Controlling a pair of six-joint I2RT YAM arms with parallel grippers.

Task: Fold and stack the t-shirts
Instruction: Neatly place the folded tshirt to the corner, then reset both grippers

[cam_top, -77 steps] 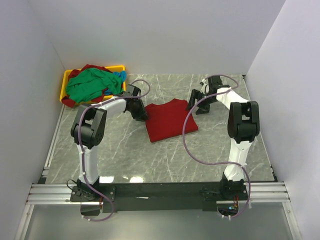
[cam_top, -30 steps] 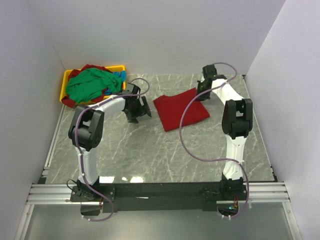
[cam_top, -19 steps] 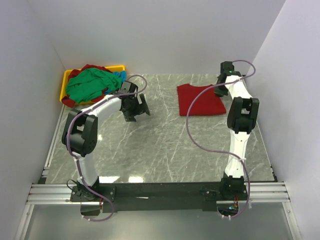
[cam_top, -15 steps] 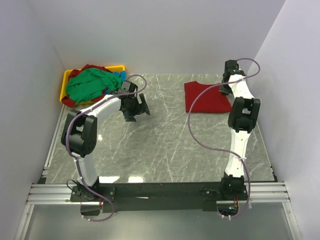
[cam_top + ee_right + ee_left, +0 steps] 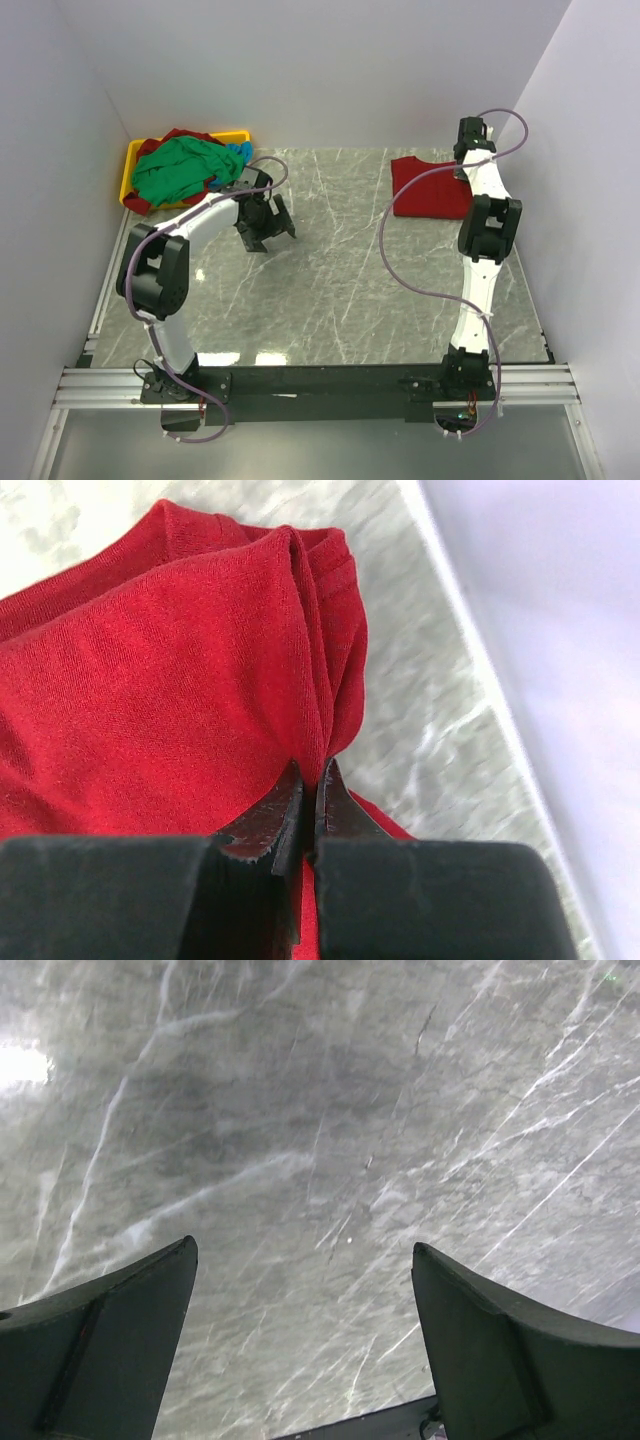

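Observation:
A folded red t-shirt (image 5: 430, 187) lies at the table's far right corner, close to the right wall. My right gripper (image 5: 463, 163) is shut on its edge; the right wrist view shows the red cloth (image 5: 170, 690) pinched into a ridge between the fingertips (image 5: 313, 775). More t-shirts, a green one (image 5: 180, 168) on top of red and blue ones, are heaped in the yellow tray (image 5: 132, 160) at the far left. My left gripper (image 5: 268, 227) hangs open over bare marble right of the tray, and nothing lies between its fingers (image 5: 120, 1330).
The right wall (image 5: 580, 180) stands just beyond the red shirt, and the table's right edge strip (image 5: 470, 650) runs beside it. Purple cables (image 5: 395, 250) loop from both arms. Grey marble tabletop (image 5: 330, 280) spreads between the arms.
My right gripper has dragged the red t-shirt from the table's middle to the far right corner. The left gripper let go of it and drew back a little to the left.

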